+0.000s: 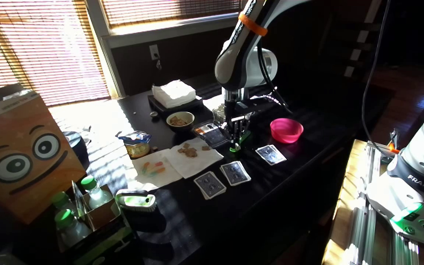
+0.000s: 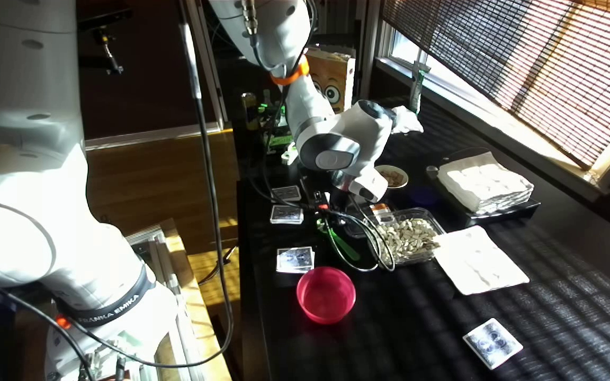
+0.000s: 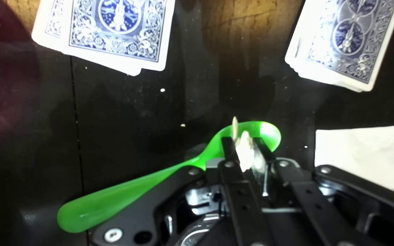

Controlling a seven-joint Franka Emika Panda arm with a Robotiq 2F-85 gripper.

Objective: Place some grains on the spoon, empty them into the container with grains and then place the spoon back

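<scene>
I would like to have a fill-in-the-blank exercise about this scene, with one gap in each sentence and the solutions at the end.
The gripper, shut on pale grains, is over a spoon whose colour is ____.
In the wrist view, the playing cards lie face ____.
The bowl nearest to the robot's base has the colour ____.
In an exterior view, the orange box is printed with two big round ____.

Missing words: green; down; pink; eyes.
</scene>
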